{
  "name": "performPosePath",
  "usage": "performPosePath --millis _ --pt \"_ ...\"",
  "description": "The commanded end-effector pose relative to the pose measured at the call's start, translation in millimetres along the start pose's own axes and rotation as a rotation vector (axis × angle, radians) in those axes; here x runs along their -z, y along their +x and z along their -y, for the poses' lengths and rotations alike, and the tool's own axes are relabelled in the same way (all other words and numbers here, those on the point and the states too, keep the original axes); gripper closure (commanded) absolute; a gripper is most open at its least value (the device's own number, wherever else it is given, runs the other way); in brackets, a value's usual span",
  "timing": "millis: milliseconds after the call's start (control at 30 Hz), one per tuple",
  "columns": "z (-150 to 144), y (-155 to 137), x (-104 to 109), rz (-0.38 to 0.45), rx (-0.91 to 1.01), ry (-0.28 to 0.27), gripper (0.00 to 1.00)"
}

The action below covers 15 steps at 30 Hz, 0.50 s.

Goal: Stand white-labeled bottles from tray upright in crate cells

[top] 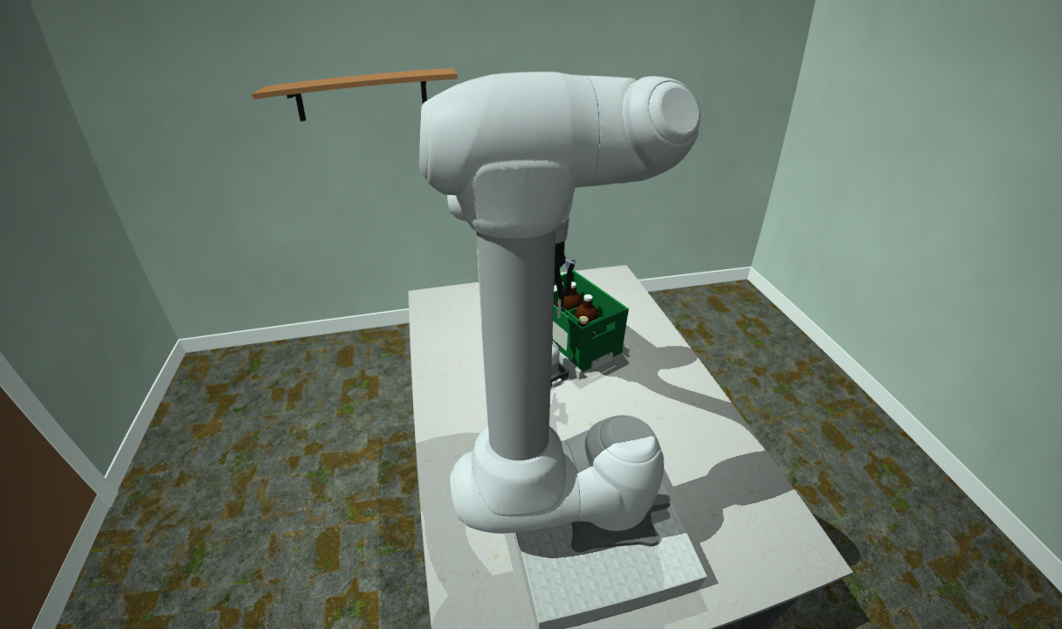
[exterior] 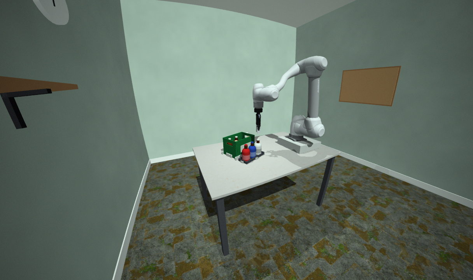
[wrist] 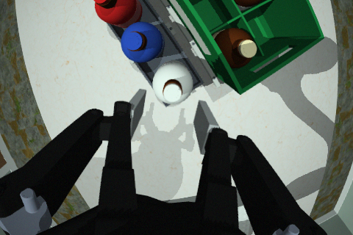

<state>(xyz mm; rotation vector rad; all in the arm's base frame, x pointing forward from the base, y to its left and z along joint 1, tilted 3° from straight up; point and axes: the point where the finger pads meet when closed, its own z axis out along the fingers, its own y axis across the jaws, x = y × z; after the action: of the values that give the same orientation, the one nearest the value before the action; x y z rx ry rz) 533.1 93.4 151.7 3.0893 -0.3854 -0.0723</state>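
Observation:
A white bottle (wrist: 172,84) stands upright at the near end of a dark tray (wrist: 166,44), beside a blue bottle (wrist: 141,41) and a red bottle (wrist: 115,5). The green crate (wrist: 231,0) next to the tray holds several brown bottles; two of its cells, one (wrist: 208,10) and another (wrist: 279,25), are empty. My gripper (wrist: 170,106) hangs well above the table, just short of the white bottle, its fingers partly apart with nothing between them. In the exterior view the gripper (exterior: 258,126) is above the white bottle (exterior: 258,146). In the top view the arm hides the tray.
The arm's base (exterior: 302,140) sits on a plate at the table's far right end. The crate (exterior: 238,143) and tray stand near the table's back edge. A wall shelf (top: 355,84) and a cork board (exterior: 369,85) are far from the table.

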Motion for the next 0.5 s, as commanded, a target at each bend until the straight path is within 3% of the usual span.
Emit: performPosePath --millis 0,467 --pt "0.0 0.0 -0.2 0.000 0.000 0.000 0.62" --pt "0.0 0.0 -7.6 0.000 0.000 0.000 0.62"
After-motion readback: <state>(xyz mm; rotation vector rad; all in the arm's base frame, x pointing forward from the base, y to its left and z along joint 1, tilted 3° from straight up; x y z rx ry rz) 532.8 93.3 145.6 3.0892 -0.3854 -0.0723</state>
